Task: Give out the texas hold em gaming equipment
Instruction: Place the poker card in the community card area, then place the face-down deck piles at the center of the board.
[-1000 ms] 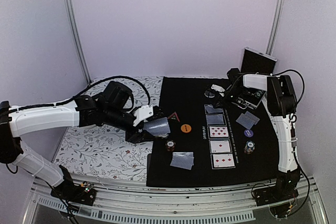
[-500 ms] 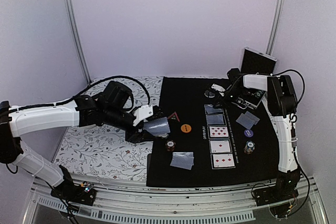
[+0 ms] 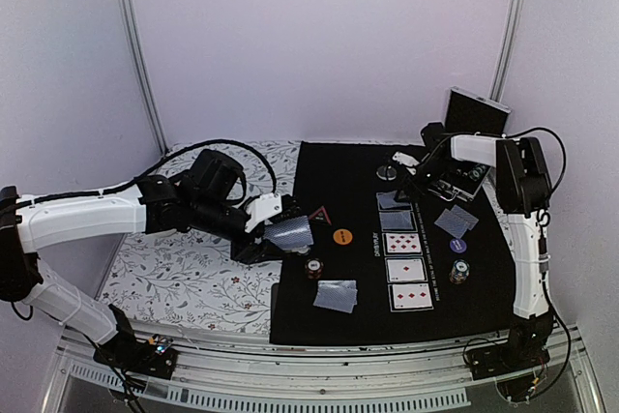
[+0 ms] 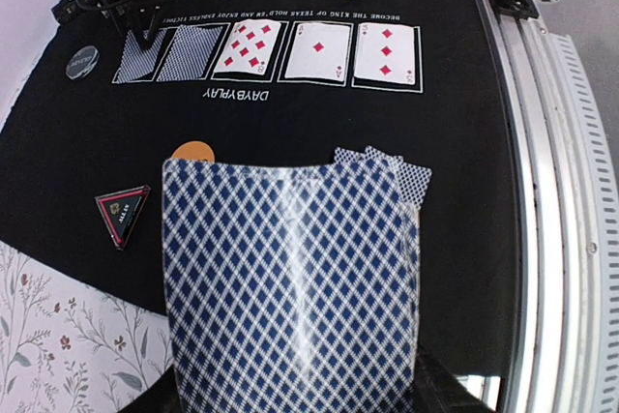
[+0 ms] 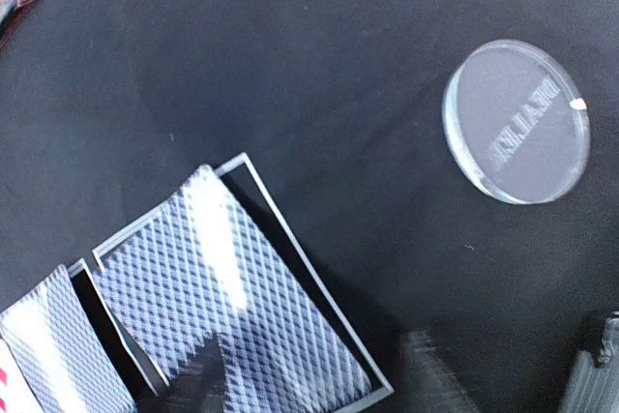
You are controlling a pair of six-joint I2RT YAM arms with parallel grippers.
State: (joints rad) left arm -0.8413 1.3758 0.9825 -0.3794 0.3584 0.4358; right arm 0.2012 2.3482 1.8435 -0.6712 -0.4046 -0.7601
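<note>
My left gripper [image 3: 276, 236] is shut on a deck of blue-backed playing cards [image 4: 290, 278], held over the mat's left edge. The mat's row holds two face-down cards [image 4: 198, 52] and three face-up red ones [image 4: 319, 50]. My right gripper [image 3: 406, 165] hangs open just above the far face-down card [image 5: 227, 287], which lies flat in its outlined slot. The silver button disc [image 5: 517, 121] lies beside it. The orange disc [image 3: 341, 235], red triangle marker [image 3: 319, 214], purple disc [image 3: 459, 246], two chip stacks [image 3: 313, 267] [image 3: 459, 272] and two dealt pairs of cards [image 3: 336, 295] [image 3: 456, 221] lie on the mat.
A black mat [image 3: 348, 181] covers the right part of the floral tablecloth [image 3: 184, 278]. A silver-edged case [image 3: 474, 113] stands open at the back right, just behind my right arm. The table's metal rail [image 4: 571, 191] runs along the near edge.
My right gripper has opened and drawn back a little from the far card slot, leaving the face-down card flat on the mat. The left arm and its deck have not moved.
</note>
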